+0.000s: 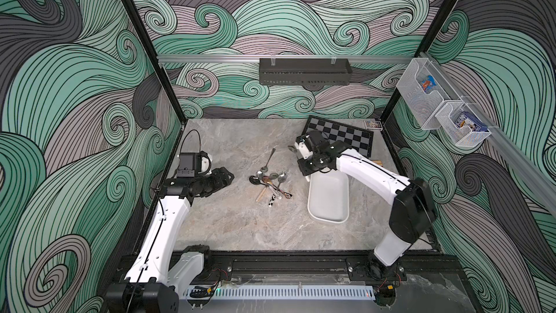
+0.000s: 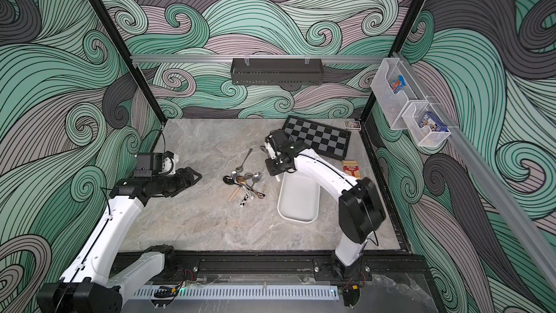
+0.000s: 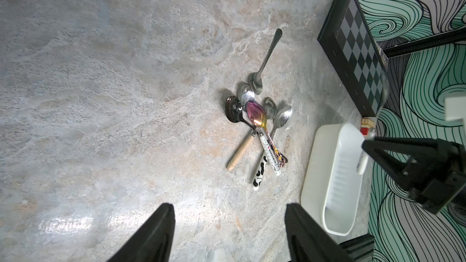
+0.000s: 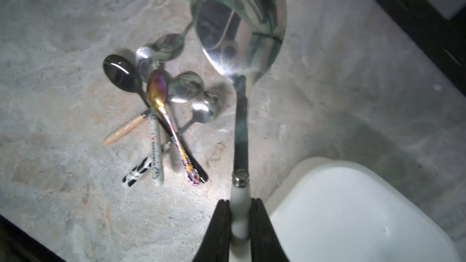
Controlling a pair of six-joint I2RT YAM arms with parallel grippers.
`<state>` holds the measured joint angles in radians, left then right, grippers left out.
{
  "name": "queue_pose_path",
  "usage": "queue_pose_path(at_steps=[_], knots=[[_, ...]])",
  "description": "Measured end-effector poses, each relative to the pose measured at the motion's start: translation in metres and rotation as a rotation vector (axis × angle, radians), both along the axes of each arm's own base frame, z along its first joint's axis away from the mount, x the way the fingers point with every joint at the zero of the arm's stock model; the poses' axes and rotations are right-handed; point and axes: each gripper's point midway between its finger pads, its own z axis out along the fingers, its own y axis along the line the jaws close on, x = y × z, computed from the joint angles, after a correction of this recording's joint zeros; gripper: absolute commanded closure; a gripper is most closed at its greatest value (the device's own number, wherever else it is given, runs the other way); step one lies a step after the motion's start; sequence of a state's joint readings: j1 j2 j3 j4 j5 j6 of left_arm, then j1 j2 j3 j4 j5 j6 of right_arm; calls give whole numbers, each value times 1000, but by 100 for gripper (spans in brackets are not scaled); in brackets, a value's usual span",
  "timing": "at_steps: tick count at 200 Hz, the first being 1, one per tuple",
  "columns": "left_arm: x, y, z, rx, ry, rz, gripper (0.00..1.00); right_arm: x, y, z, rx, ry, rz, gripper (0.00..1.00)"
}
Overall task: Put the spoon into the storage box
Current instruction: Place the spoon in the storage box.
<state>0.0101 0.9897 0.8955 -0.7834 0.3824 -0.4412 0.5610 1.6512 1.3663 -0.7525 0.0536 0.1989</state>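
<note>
gripping the spoon (image 4: 240, 34) by its white handle in the right gripper (image 4: 239, 205), with narrow jaws pinched on it and the shiny bowl thrust forward, clear of the table (image 4: 353, 84). hanging just beyond one short end of the storage box (image 4: 353, 210), not yet over it; empty inside, going by both top views. idling off to the side with the left gripper (image 3: 228, 206), with wide jaws holding nothing, well apart from the spoon pile (image 1: 270, 182)

probably mid-carry toward the drop. risks from here: letting go too early and dropping the bowl end on bare table or across the rim, with most of the length out beyond the box; swivelling in a pinch set so far back on a smooth rounded handle; clipping the rim on the way down and shoving the light tray; landing crosswise and ending propped on a wall rather than flat inside
</note>
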Motion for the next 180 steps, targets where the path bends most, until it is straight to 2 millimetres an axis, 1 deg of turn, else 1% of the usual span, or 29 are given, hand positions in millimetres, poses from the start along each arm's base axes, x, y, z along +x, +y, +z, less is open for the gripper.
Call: queue_pose_path(at_steps=[12,29,47,60,72,92,114,129,156,180], knots=[[-2,0,-1,1,8,-3,27,-5,-22,2,-1,4,-66,92],[-5,-1,1,0,4,-6,27,-17,-45,-2,-13,31,-136,94],[-6,-1,4,0,-7,-7,27,-32,-67,-16,-27,81,-206,96],[-7,-1,5,0,-13,-7,27,-43,-79,-28,-43,123,-242,97],[-7,-1,6,0,-15,-7,27,-51,-85,-38,-57,154,-260,97],[-7,-2,4,0,-13,-12,27,-64,-90,-51,-74,200,-270,99],[-7,-2,4,1,-13,-14,27,-72,-90,-62,-85,240,-266,99],[-7,-2,4,1,-13,-14,27,-73,-89,-69,-92,264,-266,100],[-7,-2,4,1,-12,-14,27,-72,-83,-89,-109,313,-262,100],[-8,-2,3,1,-11,-14,27,-71,-70,-106,-142,351,-230,100]])
